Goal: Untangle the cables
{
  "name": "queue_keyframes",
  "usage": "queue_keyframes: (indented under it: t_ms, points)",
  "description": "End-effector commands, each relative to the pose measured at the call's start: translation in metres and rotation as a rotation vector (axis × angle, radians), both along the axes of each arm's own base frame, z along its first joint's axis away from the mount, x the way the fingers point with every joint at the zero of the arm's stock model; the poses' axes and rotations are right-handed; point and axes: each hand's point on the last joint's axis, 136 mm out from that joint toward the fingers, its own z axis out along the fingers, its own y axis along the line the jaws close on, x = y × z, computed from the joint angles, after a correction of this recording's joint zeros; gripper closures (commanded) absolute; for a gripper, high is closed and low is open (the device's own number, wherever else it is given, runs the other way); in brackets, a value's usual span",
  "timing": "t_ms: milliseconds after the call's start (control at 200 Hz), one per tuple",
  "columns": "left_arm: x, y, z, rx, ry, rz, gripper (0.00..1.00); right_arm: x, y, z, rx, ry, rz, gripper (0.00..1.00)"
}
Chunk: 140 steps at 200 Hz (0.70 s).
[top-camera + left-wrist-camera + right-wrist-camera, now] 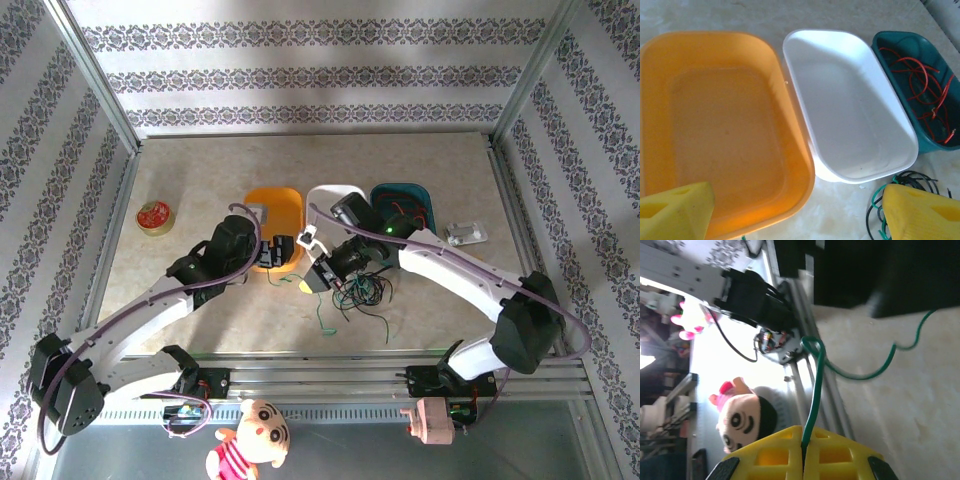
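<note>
Yellow pads of the right hand [803,455] pinch a green cable [816,390] that trails over the table [900,410] with a small loop in it; the left hand [797,212] hangs spread by the orange tray [650,100], red cables [920,80] lie in the teal tray [890,42], and a green-and-black tangle [362,292] sits near the white tray [800,65]. Pulling could cinch that loop or drag the tangle, and the strand may slip. No writing can be read.

No txt readable rn, printed label [725,252] w/ small dark print on pale bar up-left of right gripper [803,462] jaws, too blurred to read, red round tin [154,216] well left of left gripper [797,212], lid markings too small
</note>
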Motion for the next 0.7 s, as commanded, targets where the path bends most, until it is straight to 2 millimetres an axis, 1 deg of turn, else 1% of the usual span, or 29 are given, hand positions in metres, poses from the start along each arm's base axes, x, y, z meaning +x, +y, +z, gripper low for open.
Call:
queue_keyframes:
  t_ms: [0, 115, 190, 250, 385, 520, 625, 695]
  points:
    - [0.014, -0.012, 0.020, -0.037, -0.075, -0.032, 0.13, 0.002, 0.000, 0.034, 0.143, 0.038, 0.002, 1.00]
    - [0.018, -0.019, 0.008, -0.056, -0.046, -0.035, 0.13, 0.020, -0.006, 0.052, 0.226, 0.021, -0.066, 1.00]
    - [0.019, -0.024, 0.004, -0.086, -0.031, -0.039, 0.13, 0.031, -0.009, 0.060, 0.253, -0.012, -0.110, 1.00]
    - [0.020, -0.027, 0.004, -0.116, -0.027, -0.037, 0.13, 0.042, -0.011, 0.063, 0.260, -0.042, -0.160, 1.00]
    - [0.020, -0.035, 0.006, -0.185, -0.021, -0.049, 0.15, 0.073, -0.017, 0.057, 0.237, -0.139, -0.328, 1.00]
    - [0.019, -0.046, 0.008, -0.266, 0.009, -0.060, 0.17, 0.095, -0.015, 0.049, 0.200, -0.200, -0.448, 1.00]
    - [0.021, -0.052, 0.012, -0.325, 0.028, -0.058, 0.18, 0.105, -0.010, 0.044, 0.176, -0.268, -0.504, 1.00]
    - [0.023, -0.055, 0.017, -0.366, 0.031, -0.044, 0.19, 0.106, -0.001, 0.041, 0.162, -0.292, -0.510, 1.00]
